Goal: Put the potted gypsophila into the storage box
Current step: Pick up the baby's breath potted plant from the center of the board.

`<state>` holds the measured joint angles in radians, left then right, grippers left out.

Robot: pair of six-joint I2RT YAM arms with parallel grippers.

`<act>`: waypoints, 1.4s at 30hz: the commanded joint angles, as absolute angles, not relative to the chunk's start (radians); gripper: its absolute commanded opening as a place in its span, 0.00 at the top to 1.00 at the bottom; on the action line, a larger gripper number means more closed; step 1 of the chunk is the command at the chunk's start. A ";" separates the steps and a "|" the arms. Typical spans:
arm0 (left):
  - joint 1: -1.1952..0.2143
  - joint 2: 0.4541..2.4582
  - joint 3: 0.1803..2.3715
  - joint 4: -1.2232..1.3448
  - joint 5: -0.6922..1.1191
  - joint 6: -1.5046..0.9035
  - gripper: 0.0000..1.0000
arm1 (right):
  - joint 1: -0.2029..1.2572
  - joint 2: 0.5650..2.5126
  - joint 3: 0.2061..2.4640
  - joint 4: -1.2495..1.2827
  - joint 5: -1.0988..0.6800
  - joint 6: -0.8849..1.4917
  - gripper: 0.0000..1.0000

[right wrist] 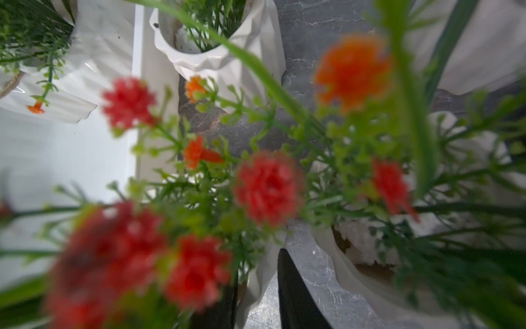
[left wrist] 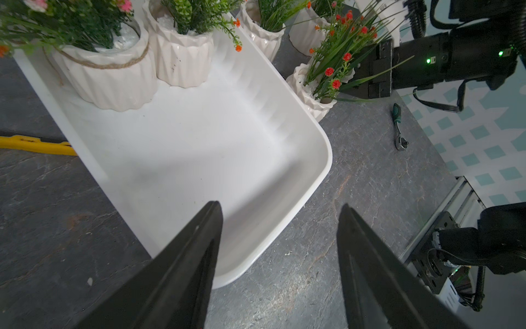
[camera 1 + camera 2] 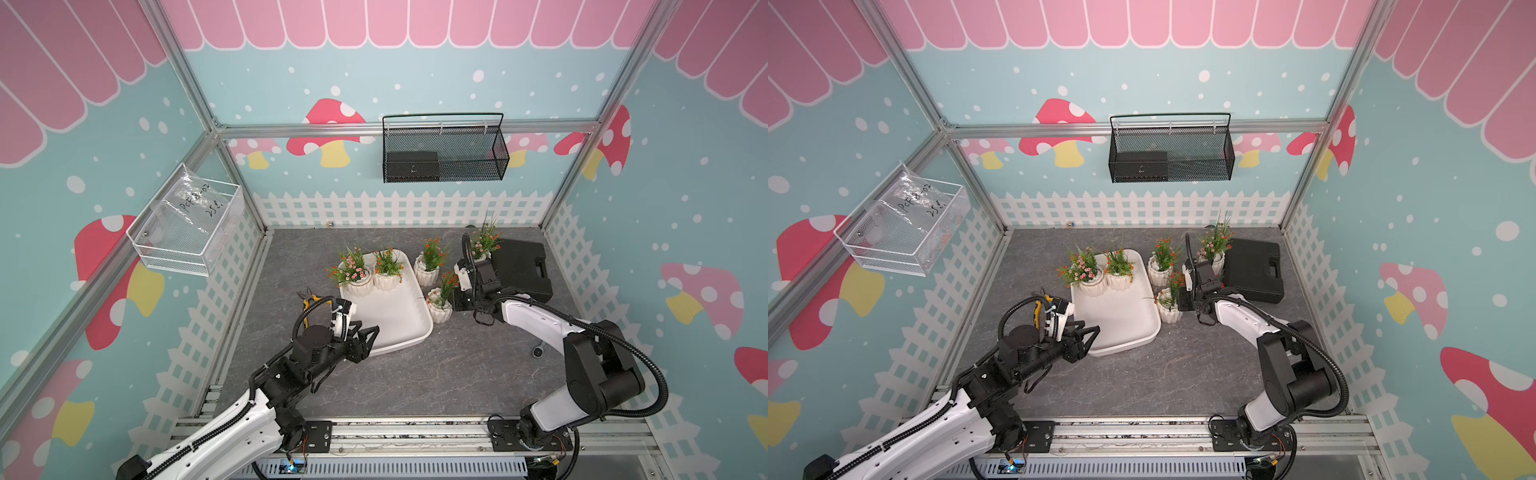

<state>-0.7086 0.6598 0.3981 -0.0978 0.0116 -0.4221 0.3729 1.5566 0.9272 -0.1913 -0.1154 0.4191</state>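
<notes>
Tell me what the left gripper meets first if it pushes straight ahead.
Probably the storage box: the left gripper points at its near corner, though it might clear the rim.

Blurred blossoms [image 1: 269,188] are filling the right wrist view, hiding most of the right gripper [image 1: 253,287]; whether it is gripping the pot [image 1: 355,287] is unclear. In a top view the left arm [image 3: 316,353] is covering part of the pliers [image 3: 308,296]. The left wrist view's edge is cutting off the plants [image 2: 85,28].

Five potted gypsophila [image 3: 386,280], one storage box [image 3: 395,320], one black case [image 3: 523,270], two wire baskets [image 3: 444,162]
</notes>
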 commanded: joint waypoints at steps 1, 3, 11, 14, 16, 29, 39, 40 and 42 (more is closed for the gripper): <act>-0.713 0.668 0.393 -0.079 0.005 -0.412 0.35 | 0.368 1.586 0.962 -0.174 -0.127 0.410 0.73; -0.713 0.672 0.391 -0.079 0.008 -0.413 0.35 | 0.368 1.605 0.974 -0.173 -0.129 0.410 0.73; -0.712 0.667 0.387 -0.075 -0.001 -0.414 0.35 | 0.368 1.659 0.980 -0.163 -0.146 0.408 0.75; -0.712 0.668 0.384 -0.071 0.000 -0.414 0.35 | 0.367 1.652 0.973 -0.161 -0.153 0.407 0.77; -0.712 0.671 0.383 -0.071 -0.001 -0.414 0.35 | 0.367 1.642 0.971 -0.161 -0.151 0.404 0.79; -0.712 0.689 0.390 -0.075 -0.020 -0.411 0.35 | 0.374 1.510 0.949 -0.171 -0.159 0.400 0.96; -0.713 0.682 0.390 -0.083 -0.023 -0.410 0.35 | 0.373 1.344 0.913 -0.197 -0.152 0.413 1.00; -0.712 0.680 0.390 -0.084 -0.023 -0.410 0.35 | 0.373 1.326 0.910 -0.201 -0.151 0.414 1.00; -0.713 0.677 0.390 -0.084 -0.027 -0.410 0.35 | 0.373 1.292 0.908 -0.211 -0.146 0.414 1.00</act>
